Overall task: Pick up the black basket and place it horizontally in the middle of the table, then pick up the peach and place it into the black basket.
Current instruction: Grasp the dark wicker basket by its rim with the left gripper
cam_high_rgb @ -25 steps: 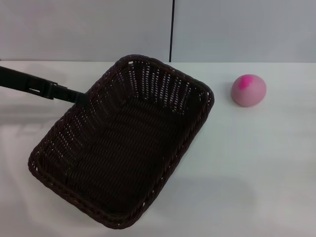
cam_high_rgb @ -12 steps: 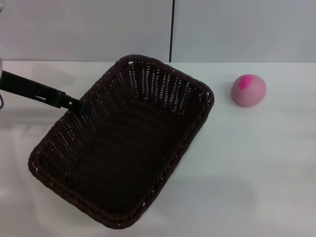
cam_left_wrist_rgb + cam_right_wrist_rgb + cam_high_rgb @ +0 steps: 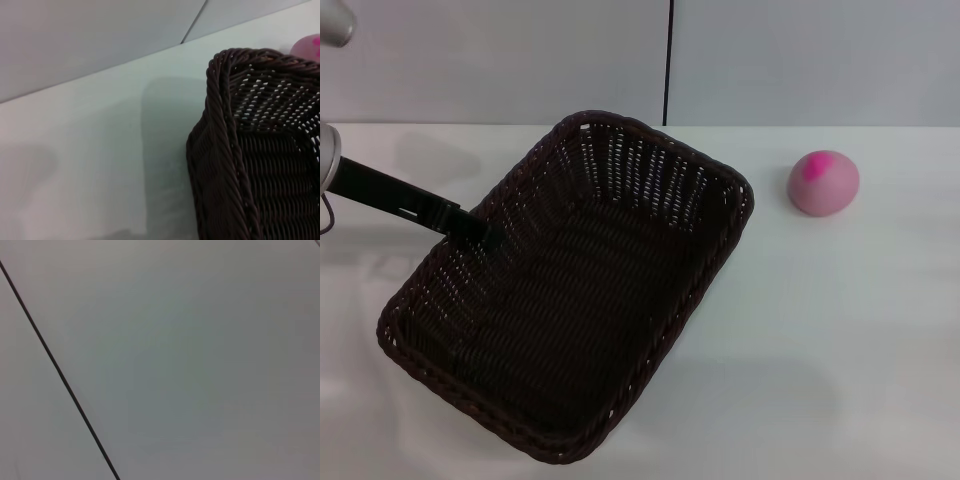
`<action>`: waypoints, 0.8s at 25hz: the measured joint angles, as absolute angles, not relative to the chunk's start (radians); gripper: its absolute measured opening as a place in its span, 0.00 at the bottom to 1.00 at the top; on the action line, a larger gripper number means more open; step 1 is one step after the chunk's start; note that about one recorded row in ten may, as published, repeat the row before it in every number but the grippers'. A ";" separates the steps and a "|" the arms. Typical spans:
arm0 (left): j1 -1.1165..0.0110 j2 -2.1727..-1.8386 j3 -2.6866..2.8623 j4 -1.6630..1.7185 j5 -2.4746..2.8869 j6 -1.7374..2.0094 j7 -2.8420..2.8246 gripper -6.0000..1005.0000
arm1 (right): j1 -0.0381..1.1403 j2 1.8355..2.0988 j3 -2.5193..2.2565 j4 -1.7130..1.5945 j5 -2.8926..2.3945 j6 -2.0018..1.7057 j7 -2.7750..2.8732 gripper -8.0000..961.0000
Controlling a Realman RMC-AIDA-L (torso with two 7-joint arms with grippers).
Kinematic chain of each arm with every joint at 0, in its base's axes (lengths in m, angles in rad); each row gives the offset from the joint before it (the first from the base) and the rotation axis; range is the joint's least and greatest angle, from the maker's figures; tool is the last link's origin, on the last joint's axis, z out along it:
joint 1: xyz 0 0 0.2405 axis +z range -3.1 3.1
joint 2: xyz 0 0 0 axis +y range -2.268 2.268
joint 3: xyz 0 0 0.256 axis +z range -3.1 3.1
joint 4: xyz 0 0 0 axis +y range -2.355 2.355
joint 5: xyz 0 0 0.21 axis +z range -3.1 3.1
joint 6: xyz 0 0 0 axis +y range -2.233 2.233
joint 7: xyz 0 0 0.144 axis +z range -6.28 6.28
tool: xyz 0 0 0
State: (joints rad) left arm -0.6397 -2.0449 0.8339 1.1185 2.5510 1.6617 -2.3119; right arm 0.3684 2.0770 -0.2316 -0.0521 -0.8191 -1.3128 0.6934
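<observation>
The left pincer [image 3: 480, 228], whether apart or clamped I cannot tell, meets the left rim of the basket [image 3: 570, 290], which lies diagonally from lower left to upper centre on the tabletop [image 3: 840, 340], peach [image 3: 824, 183] at upper right.

One basket [image 3: 570, 290] sits on the one worktop [image 3: 840, 330]; the left wrist view shows a single corner of that same basket [image 3: 250, 150]. One peach [image 3: 824, 183] lies to its right, and a sliver of it [image 3: 307, 47] shows past the basket's rim. One tool [image 3: 470, 225] reaches in from the left; no second one is in view.
</observation>
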 joint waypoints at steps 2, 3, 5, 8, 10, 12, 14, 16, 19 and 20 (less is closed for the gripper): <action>-0.642 -2.046 0.834 1.116 2.556 1.661 -2.312 0.69 | 0.369 2.077 -0.232 -0.052 -0.819 -1.313 0.693 0.60; -0.644 -2.047 0.834 1.114 2.558 1.661 -2.312 0.68 | 0.369 2.077 -0.232 -0.052 -0.819 -1.313 0.693 0.60; -0.644 -2.048 0.834 1.114 2.558 1.661 -2.311 0.65 | 0.369 2.077 -0.230 -0.052 -0.819 -1.312 0.693 0.60; -0.645 -2.053 0.836 1.119 2.558 1.661 -2.301 0.59 | 0.370 2.077 -0.221 -0.052 -0.819 -1.298 0.693 0.59; -0.644 -2.054 0.843 1.121 2.558 1.661 -2.297 0.54 | 0.370 2.077 -0.220 -0.052 -0.819 -1.294 0.693 0.59; -0.644 -2.054 0.848 1.121 2.558 1.661 -2.294 0.50 | 0.370 2.077 -0.218 -0.052 -0.819 -1.291 0.693 0.59; -0.644 -2.054 0.848 1.122 2.556 1.661 -2.287 0.45 | 0.370 2.077 -0.212 -0.052 -0.819 -1.290 0.693 0.59; -0.644 -2.054 0.848 1.123 2.553 1.661 -2.280 0.41 | 0.369 2.077 -0.209 -0.052 -0.819 -1.290 0.693 0.59; -0.642 -2.054 0.846 1.129 2.549 1.660 -2.269 0.28 | 0.369 2.077 -0.209 -0.052 -0.819 -1.290 0.693 0.59; -0.642 -2.054 0.846 1.129 2.549 1.660 -2.269 0.24 | 0.369 2.077 -0.209 -0.052 -0.819 -1.290 0.693 0.59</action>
